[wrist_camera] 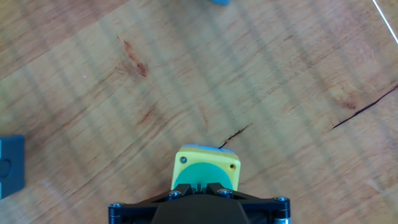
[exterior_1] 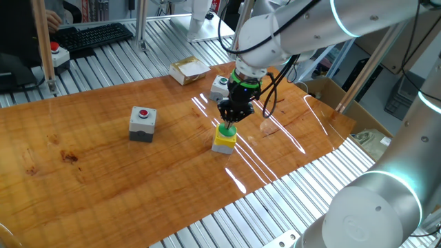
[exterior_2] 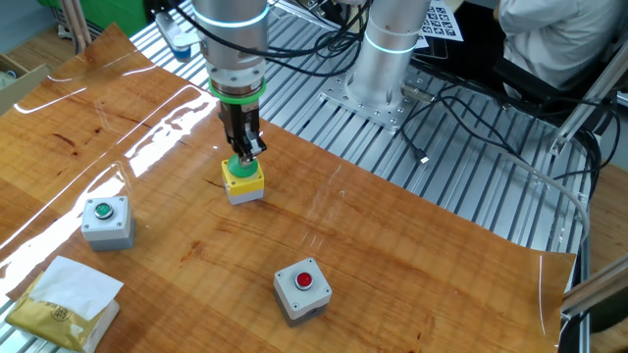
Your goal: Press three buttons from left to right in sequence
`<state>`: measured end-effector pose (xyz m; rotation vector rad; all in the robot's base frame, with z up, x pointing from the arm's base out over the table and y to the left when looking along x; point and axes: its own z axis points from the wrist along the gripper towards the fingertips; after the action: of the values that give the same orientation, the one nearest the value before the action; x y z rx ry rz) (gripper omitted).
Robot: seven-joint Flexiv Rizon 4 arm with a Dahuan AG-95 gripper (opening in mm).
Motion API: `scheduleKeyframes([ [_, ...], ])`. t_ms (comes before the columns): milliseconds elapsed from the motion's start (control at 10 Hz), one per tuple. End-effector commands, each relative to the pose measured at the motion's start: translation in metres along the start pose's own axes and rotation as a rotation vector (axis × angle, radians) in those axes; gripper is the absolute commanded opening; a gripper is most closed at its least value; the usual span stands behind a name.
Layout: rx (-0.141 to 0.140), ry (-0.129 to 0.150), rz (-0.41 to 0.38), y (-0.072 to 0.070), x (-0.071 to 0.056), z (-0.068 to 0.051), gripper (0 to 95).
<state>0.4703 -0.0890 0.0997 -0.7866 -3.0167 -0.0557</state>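
The grey box with the red button (exterior_1: 142, 122) stands at the left of the wooden table; it also shows in the other fixed view (exterior_2: 301, 287). The yellow box with the large green dome (exterior_1: 224, 140) stands in the middle. My gripper (exterior_1: 228, 122) points straight down with its tips on the dome. The other fixed view shows the gripper (exterior_2: 245, 157) on the yellow box (exterior_2: 243, 181). In the hand view the shut fingertips (wrist_camera: 200, 186) rest on the dome of the yellow box (wrist_camera: 206, 167). The grey box with the small green button (exterior_1: 220, 85) stands behind the arm (exterior_2: 106, 221).
A gold pack of white tissues lies at the back of the table (exterior_2: 64, 304). A red mushroom button on a pale box (exterior_1: 56, 54) and a keyboard (exterior_1: 96, 36) sit on the metal slats behind. A grey box corner (wrist_camera: 11, 165) shows at the hand view's left edge.
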Motion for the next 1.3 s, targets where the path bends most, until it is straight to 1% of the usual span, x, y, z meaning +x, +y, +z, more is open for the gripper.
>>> scheduleKeyframes([
  [100,0.003,0.008,0.001,0.004,0.004,-0.011,0.0],
  [300,0.001,0.007,-0.003,0.006,0.01,-0.015,0.0],
  [400,0.003,0.011,0.013,0.009,0.012,-0.017,0.0],
  [600,-0.002,0.014,0.051,0.02,0.013,-0.016,0.0],
  [700,0.0,0.014,0.079,0.031,0.013,-0.015,0.0],
  [800,-0.002,0.016,0.098,0.038,0.01,-0.014,0.0],
  [900,-0.008,0.023,0.094,0.04,0.007,-0.013,0.0],
  [1000,-0.008,0.022,0.093,0.042,0.003,-0.012,0.0],
  [1200,-0.004,0.025,0.096,0.044,-0.002,-0.011,0.0],
  [1300,0.001,0.02,0.088,0.044,-0.003,-0.012,0.0],
])
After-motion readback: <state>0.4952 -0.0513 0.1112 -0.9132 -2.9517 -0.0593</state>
